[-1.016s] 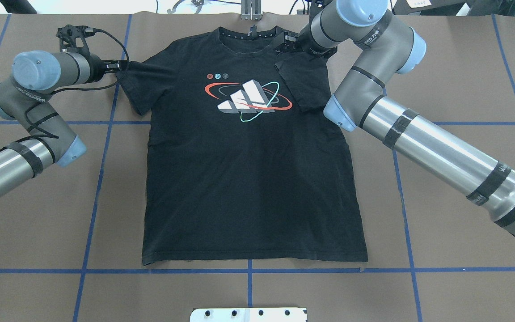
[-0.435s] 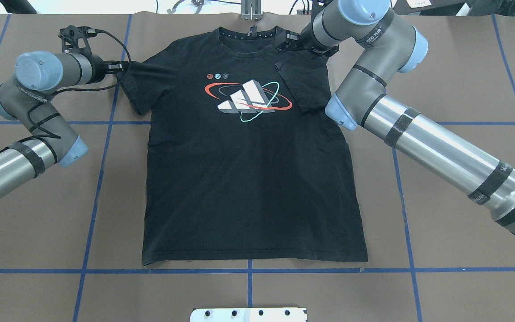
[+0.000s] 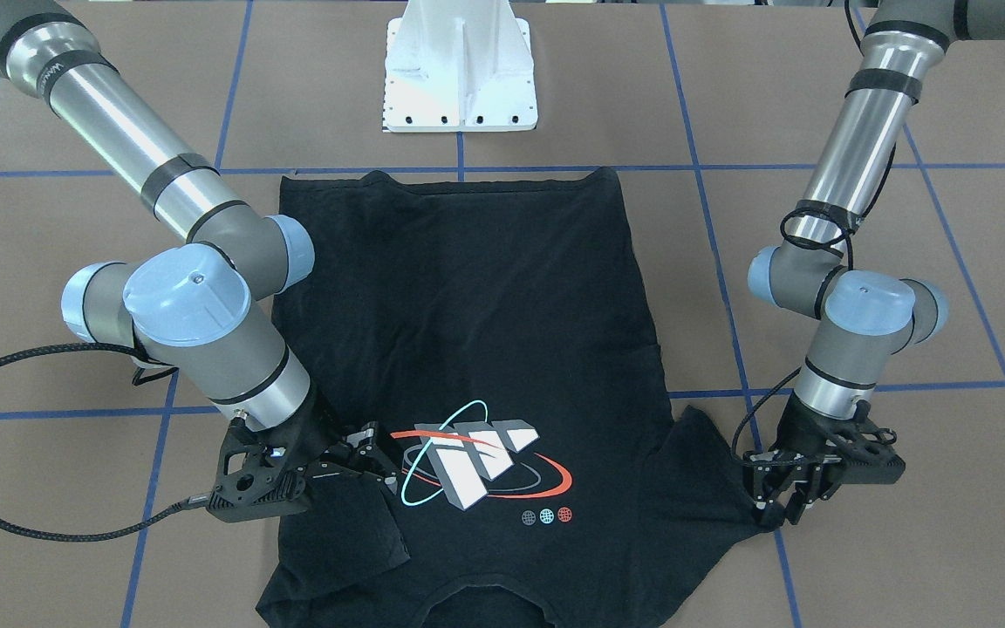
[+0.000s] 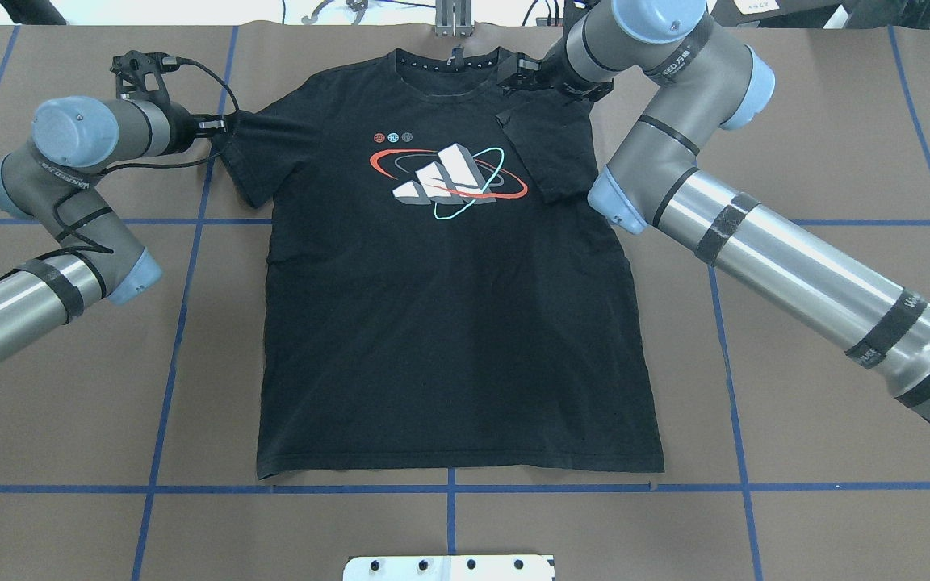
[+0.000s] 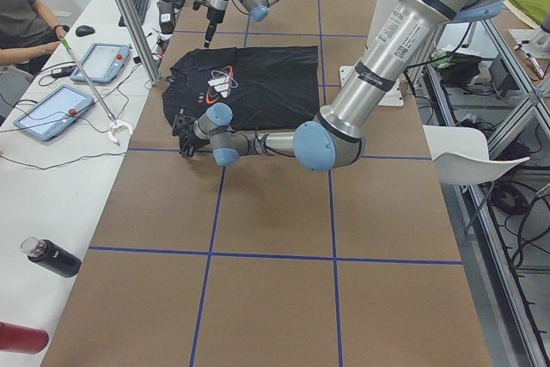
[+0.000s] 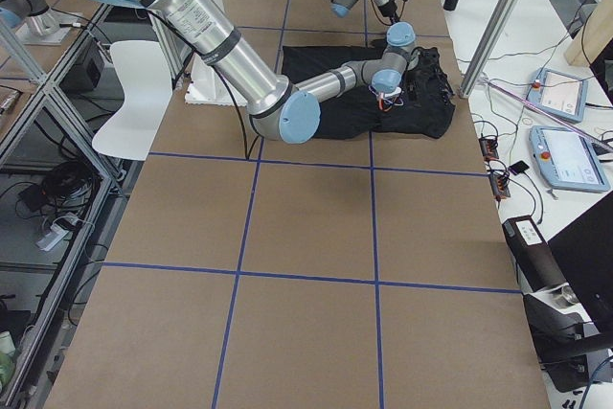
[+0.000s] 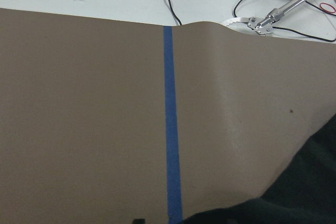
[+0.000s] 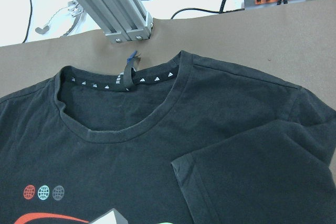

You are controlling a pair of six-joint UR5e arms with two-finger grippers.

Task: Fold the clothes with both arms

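Right fingers (image 3: 370, 436) held near collar (image 4: 449, 90), spread apart | left fingers (image 4: 208, 123) closing on T-shirt (image 4: 449, 323) sleeve edge

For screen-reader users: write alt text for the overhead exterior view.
A black T-shirt lies logo-up on a brown table gridded with blue tape, the sleeve on the robot's right folded onto the chest. The left gripper meets the other sleeve's tip; the right gripper is at the folded sleeve's shoulder.

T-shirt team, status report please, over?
Left fingers closing on sleeve tip of black short-sleeved T-shirt. Right fingers open by folded-in sleeve. Nothing blocking.
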